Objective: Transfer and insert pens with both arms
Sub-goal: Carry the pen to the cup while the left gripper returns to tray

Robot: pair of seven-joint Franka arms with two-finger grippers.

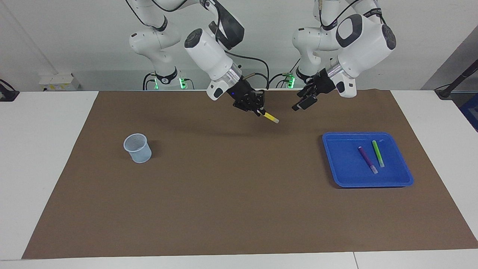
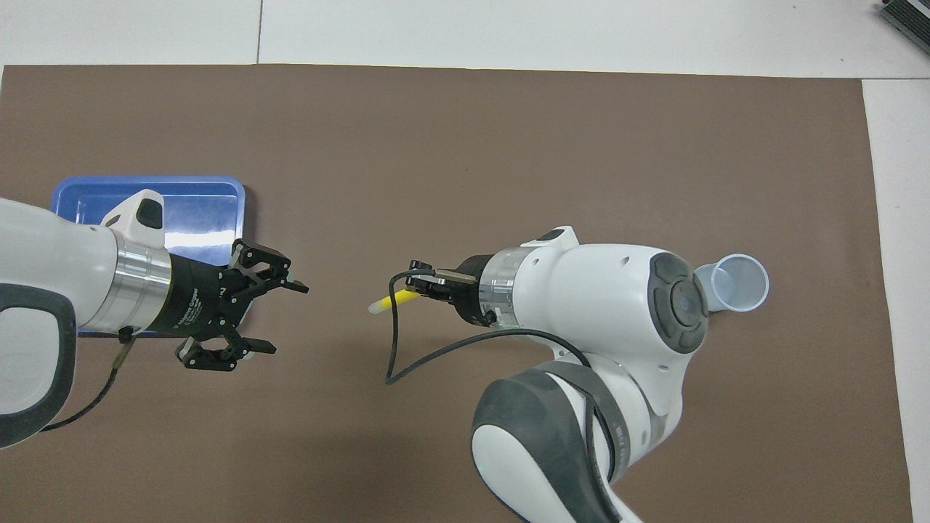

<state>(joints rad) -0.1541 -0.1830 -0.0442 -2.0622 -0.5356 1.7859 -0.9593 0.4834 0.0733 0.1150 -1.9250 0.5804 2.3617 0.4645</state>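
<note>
My right gripper (image 1: 258,111) (image 2: 414,288) is shut on the yellow pen (image 1: 270,118) (image 2: 386,303), held in the air over the middle of the mat with its whitish cap end sticking out and tilted down. The left gripper (image 1: 304,103) (image 2: 288,318) hangs open and holds nothing, over the mat beside the blue tray (image 1: 343,158) (image 2: 200,211). On the tray lie the purple pen (image 1: 368,160) and the green pen (image 1: 378,153) side by side. In the overhead view the left arm hides them.
A pale translucent cup (image 1: 137,148) (image 2: 737,283) stands upright on the brown mat (image 1: 231,194) toward the right arm's end. White table borders the mat. The white bases of my two arms, with green lights, stand at the robots' edge.
</note>
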